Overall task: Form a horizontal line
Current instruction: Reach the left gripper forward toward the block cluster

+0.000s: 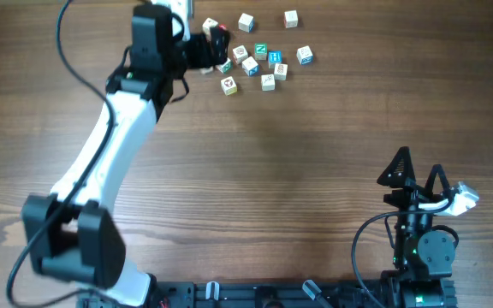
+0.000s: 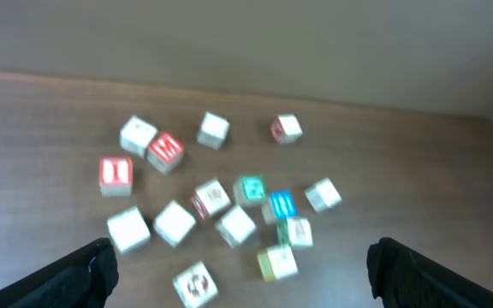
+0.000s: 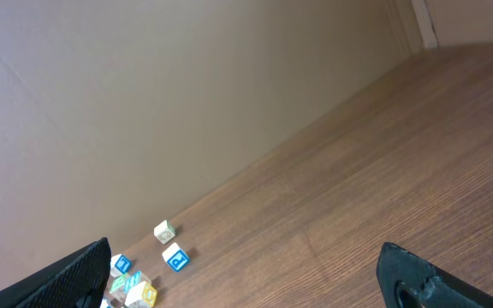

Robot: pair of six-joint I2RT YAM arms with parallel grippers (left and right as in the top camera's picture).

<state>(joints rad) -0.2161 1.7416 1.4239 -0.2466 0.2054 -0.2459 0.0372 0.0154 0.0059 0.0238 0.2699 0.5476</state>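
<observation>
Several small pale wooden letter cubes lie scattered at the table's far side, not in a horizontal line. Among them are a red-lettered cube [image 2: 166, 151], a teal one [image 1: 261, 50], a blue one [image 1: 274, 57] and a brown-marked one [image 1: 228, 85]. My left gripper [image 1: 205, 51] hovers open over the cluster's left part. In the left wrist view its dark fingers [image 2: 84, 275] flank the brown-marked cube [image 2: 195, 284] and a yellow-green cube [image 2: 276, 263] from above, touching nothing. My right gripper [image 1: 418, 175] is open and empty at the near right.
The left arm [image 1: 109, 145] stretches diagonally from the near left to the far cluster. Two cubes [image 1: 246, 21] [image 1: 291, 17] lie farthest back, near the table's far edge. The right wrist view shows a blue-lettered cube [image 3: 175, 257] far off and a wall behind.
</observation>
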